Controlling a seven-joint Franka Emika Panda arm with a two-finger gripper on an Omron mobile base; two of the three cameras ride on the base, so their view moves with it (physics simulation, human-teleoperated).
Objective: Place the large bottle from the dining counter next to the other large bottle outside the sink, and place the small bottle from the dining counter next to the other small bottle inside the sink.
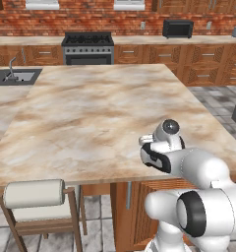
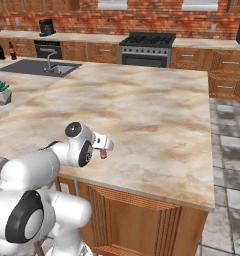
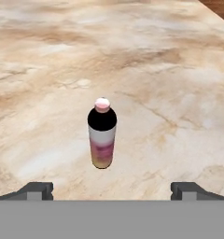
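Gripper [image 3: 112, 191] stands with jaws fully apart, holding nothing, poised above the dining counter [image 1: 90, 113]. The small bottle [image 3: 102, 135] stands upright on the counter near the front edge, ahead of the fingertips toward 12 o'clock and between their lines, not yet touched. The sink [image 2: 39, 67] lies well apart, toward 10 o'clock in the right base view.

Risks, as judged:
1. Finger clips the cap on descent; bottle topples and rolls.
2. High grasp on the rounded shoulder; bottle slips during carry.
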